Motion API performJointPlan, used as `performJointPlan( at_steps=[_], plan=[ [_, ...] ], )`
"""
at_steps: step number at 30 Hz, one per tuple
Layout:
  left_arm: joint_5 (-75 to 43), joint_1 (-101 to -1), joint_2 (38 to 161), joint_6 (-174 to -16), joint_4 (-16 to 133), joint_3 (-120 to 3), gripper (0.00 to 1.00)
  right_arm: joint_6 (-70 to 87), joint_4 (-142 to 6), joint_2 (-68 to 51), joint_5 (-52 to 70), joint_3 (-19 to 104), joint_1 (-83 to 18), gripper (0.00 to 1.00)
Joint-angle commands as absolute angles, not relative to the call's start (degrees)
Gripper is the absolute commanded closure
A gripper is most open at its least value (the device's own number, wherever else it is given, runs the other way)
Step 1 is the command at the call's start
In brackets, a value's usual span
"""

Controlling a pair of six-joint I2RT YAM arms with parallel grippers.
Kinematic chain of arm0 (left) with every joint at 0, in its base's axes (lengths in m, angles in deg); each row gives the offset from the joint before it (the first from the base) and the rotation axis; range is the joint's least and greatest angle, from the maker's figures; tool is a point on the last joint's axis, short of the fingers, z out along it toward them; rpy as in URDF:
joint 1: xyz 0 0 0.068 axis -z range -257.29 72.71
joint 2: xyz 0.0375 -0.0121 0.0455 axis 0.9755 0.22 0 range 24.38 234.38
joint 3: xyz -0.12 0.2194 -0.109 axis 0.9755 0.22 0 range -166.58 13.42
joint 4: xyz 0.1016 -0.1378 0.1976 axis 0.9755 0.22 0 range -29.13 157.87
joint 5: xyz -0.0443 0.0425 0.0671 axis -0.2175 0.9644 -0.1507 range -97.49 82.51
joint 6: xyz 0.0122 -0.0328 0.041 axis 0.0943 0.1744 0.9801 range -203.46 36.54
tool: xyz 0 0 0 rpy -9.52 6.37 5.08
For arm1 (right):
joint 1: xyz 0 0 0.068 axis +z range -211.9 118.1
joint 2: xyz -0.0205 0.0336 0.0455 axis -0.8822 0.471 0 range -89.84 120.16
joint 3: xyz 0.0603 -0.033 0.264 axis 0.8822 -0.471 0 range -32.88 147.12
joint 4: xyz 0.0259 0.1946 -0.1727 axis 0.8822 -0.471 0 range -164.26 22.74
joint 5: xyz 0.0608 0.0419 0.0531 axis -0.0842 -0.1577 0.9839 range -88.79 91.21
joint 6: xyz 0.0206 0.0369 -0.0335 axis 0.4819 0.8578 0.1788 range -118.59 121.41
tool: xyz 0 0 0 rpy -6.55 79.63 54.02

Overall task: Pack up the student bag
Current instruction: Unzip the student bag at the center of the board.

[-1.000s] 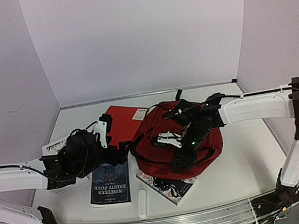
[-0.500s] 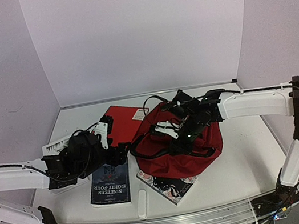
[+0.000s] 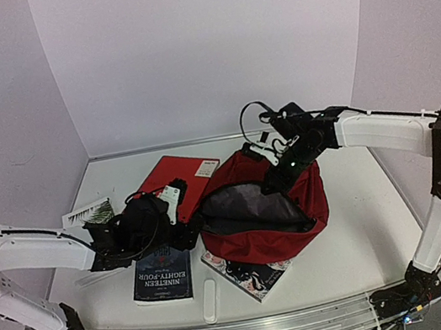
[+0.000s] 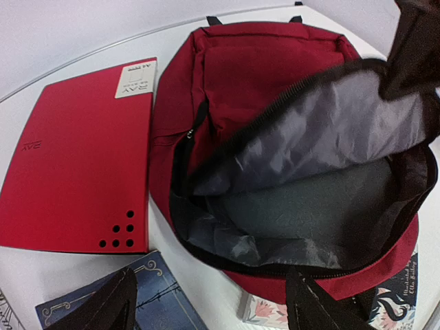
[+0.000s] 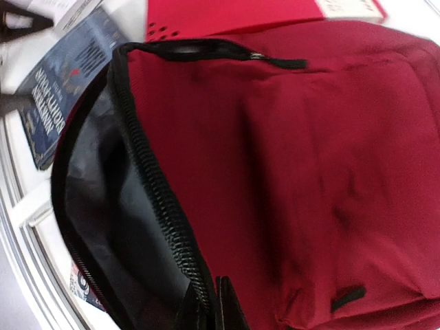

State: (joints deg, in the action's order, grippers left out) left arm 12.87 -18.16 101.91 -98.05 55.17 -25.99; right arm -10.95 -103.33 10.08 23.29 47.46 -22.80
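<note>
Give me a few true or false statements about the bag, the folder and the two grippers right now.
The student bag is unzipped, grey lining showing. True.
The red folder is inside the bag. False: it lies flat on the table beside it.
The right gripper pinches the bag's zipper edge. True.
The left gripper holds the blue book. False: it is open and empty; the book lies on the table.

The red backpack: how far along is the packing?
Opening looks done: the student bag gapes, grey lining bare, nothing visible inside. In hand: the right gripper pinches the zipper edge, holding the flap up. Remaining: the red folder, blue book and floral book lie outside.
</note>
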Motion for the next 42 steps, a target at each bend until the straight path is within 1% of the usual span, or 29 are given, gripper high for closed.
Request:
performJointPlan(
  at_steps=[1,5,8,9,11,13,15,18,19,25,32,37,40,42],
  plan=[
    [9.1,-18.5,110.0,-94.6,56.7,-34.5,0.24,-6.6,-103.5,8.8,26.7,51.5,-30.3,1.0],
    [5.1,-18.5,117.2,-90.5,54.4,-39.8,0.23,-3.2,-102.9,9.9,29.1,53.5,-36.6,1.0],
    [2.6,-18.5,121.8,-86.8,52.2,-42.2,0.26,-0.6,-101.9,10.5,29.8,54.2,-41.4,1.0],
    [2.3,-18.5,123.5,-85.6,52.1,-43.3,0.3,0.0,-101.5,10.5,29.9,54.3,-42.9,1.0],
    [2.4,-18.8,127.0,-84.1,52.8,-45.3,0.41,0.9,-101.2,10.3,29.9,54.0,-45.8,1.0],
    [2.7,-20.0,129.8,-83.7,53.7,-47.7,0.57,2.7,-101.0,9.4,30.0,53.1,-47.7,1.0],
    [2.4,-21.4,132.1,-83.7,54.5,-49.6,0.68,3.1,-100.8,8.0,30.1,51.8,-49.4,1.0],
    [2.2,-23.9,134.3,-83.5,53.8,-52.0,0.78,3.2,-100.5,5.4,29.7,49.2,-51.1,1.0],
    [2.2,-24.7,135.5,-83.1,53.8,-53.3,0.79,3.3,-100.2,4.6,29.5,48.7,-51.6,1.0],
    [1.4,-30.7,143.7,-79.6,56.7,-65.3,0.81,5.0,-96.7,3.6,25.6,48.2,-53.3,1.0],
    [-2.6,-35.8,148.7,-78.6,58.8,-74.3,0.77,4.0,-89.1,11.1,13.9,50.7,-54.1,1.0],
    [-5.2,-36.0,145.8,-80.5,59.2,-72.9,0.67,2.7,-87.8,16.4,7.3,49.8,-54.7,1.0],
    [-8.7,-35.4,143.0,-82.0,58.5,-70.2,0.57,2.5,-87.2,18.4,4.8,47.1,-54.9,1.0],
    [-8.9,-34.5,141.8,-82.9,58.9,-69.1,0.49,2.8,-86.7,19.2,3.3,45.5,-54.9,1.0]
  ],
)
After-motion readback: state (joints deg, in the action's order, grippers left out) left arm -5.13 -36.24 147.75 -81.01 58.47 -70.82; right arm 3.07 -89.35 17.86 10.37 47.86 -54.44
